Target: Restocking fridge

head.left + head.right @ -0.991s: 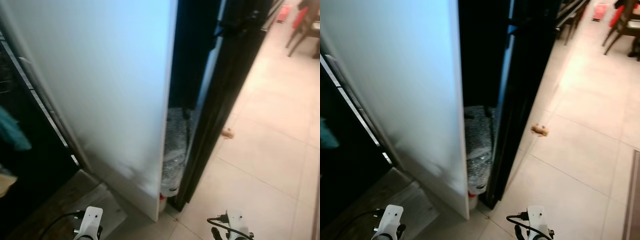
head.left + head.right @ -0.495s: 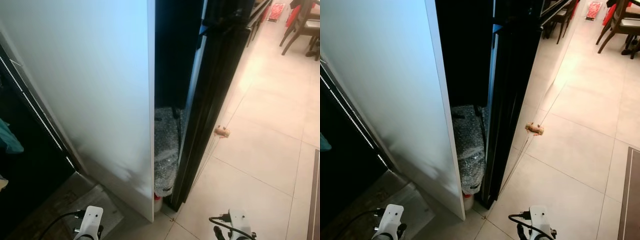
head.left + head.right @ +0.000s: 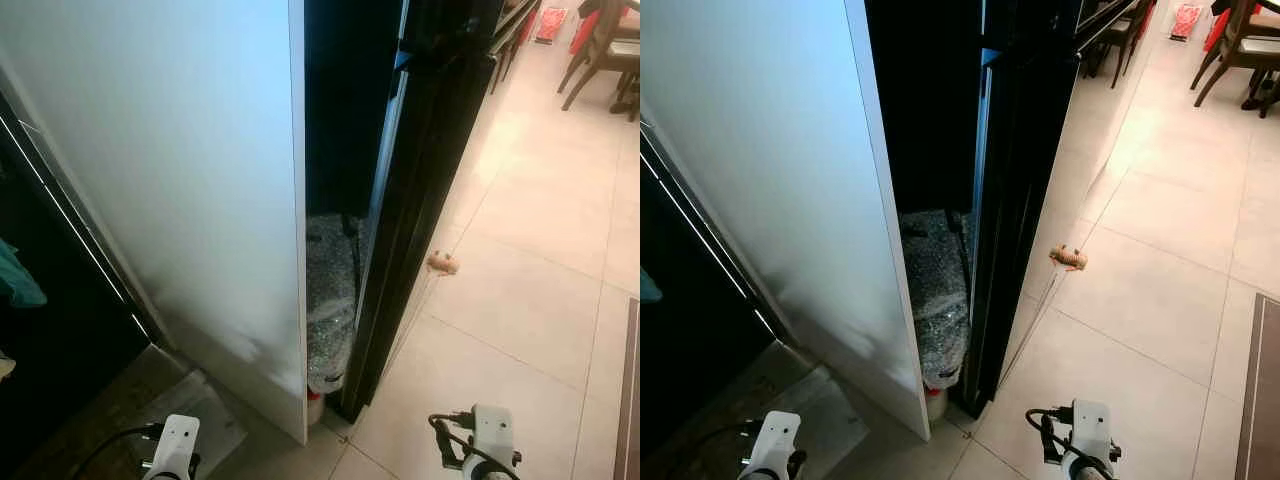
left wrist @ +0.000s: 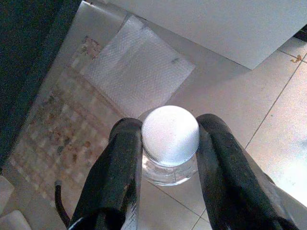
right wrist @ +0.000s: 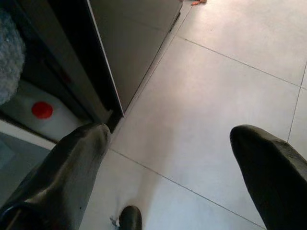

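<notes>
Bottle [image 4: 170,143] hangs clamped by its neck in left pincer [image 4: 169,158]; right pincer [image 5: 177,158] spread over floor tiles [image 5: 230,96].

Both eye views look steeply down from head height at the white panel [image 3: 180,180], the black fridge door [image 3: 420,190] and the tiled floor [image 3: 1160,300]. Each wrist view looks down along its own gripper, well above the floor; the right one shares the door's foot.
</notes>
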